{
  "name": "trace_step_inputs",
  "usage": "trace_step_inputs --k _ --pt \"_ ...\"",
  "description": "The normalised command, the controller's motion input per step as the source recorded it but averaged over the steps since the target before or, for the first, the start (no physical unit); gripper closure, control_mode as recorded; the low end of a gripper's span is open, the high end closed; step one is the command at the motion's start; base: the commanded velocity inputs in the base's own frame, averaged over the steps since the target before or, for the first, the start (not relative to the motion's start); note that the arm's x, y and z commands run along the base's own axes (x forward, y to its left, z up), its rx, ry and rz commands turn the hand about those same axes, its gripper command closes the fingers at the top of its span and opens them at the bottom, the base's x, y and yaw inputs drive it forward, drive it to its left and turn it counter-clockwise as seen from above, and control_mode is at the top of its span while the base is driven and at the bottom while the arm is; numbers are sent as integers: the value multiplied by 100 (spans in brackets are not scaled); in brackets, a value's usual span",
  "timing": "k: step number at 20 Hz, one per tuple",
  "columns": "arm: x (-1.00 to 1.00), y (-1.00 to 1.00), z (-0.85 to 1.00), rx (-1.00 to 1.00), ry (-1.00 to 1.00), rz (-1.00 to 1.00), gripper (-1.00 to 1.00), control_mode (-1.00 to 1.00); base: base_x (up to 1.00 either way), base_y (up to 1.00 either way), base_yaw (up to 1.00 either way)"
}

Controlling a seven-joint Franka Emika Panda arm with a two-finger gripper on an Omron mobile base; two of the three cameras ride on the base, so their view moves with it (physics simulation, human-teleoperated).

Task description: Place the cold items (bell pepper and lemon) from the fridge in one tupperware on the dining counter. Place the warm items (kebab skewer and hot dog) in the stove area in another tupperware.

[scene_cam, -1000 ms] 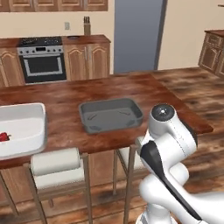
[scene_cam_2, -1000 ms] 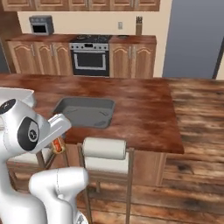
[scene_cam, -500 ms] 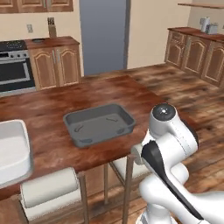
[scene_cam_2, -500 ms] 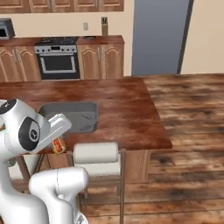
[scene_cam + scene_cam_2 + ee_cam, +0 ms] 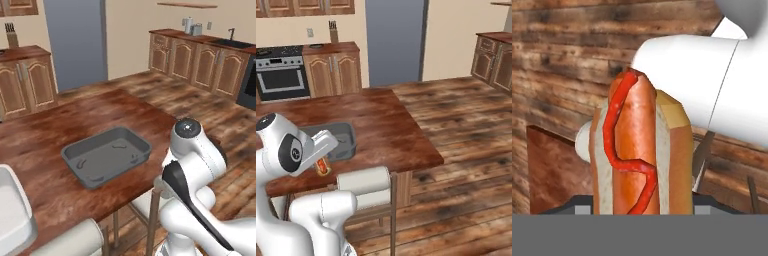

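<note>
A hot dog (image 5: 639, 155) with a red ketchup line fills the hand view, standing upright between the fingers of my gripper (image 5: 642, 207), which is shut on it. From the right base view the hot dog (image 5: 321, 165) hangs under my folded arm, in front of the near counter edge. An empty grey tupperware (image 5: 106, 155) lies on the wooden dining counter (image 5: 45, 135), just beyond my arm; the right base view shows this grey tupperware (image 5: 338, 141) too. A white tupperware (image 5: 12, 215) sits at the counter's left end, cut off by the frame.
White-cushioned stools (image 5: 363, 186) stand against the counter's near side. The grey door (image 5: 395, 40) is at the back, the stove (image 5: 281, 75) to its left. Cabinets (image 5: 200, 65) line the right wall, with open wooden floor (image 5: 466, 150) to the right.
The whole picture has shifted: the base has turned right, so the stove and counter slid left in both views. The hot dog stays in the shut gripper.
</note>
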Motion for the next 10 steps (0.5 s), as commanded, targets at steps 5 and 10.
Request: trace_step_inputs --k 5,10 --pt "0 0 0 0 0 0 100 100 19 63 -59" --pt "35 81 2 0 -21 -44 100 -100 0 0 0"
